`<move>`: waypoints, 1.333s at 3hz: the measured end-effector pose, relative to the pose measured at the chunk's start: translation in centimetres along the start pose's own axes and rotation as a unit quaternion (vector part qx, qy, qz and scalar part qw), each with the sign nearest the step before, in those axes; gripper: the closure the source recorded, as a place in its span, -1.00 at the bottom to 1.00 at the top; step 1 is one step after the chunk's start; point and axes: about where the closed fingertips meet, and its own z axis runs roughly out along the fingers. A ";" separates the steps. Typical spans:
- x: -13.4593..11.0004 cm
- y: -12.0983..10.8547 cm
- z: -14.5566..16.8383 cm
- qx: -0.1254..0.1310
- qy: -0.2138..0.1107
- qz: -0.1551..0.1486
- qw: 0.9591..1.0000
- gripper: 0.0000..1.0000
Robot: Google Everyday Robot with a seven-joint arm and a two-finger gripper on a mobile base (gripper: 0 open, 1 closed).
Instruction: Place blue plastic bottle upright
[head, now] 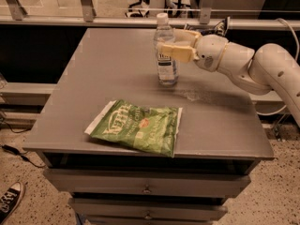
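The blue plastic bottle (167, 68) is a small clear bottle with a white cap and a pale label. It stands upright on the grey table (112, 64), at the back middle, with its base on the top. My gripper (168, 41) reaches in from the right and its cream fingers (178, 51) are closed around the bottle's upper body, just above the label. The white arm (248, 67) extends off to the right.
A green snack bag (137, 126) lies flat near the table's front edge, in front of the bottle. A metal railing (93, 20) runs behind the table. Drawers (145, 189) sit below the top. A shoe (9, 200) is on the floor at the lower left.
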 end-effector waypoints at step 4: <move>1.4 0.1 -2.5 0.009 0.017 -0.004 1.000 -0.95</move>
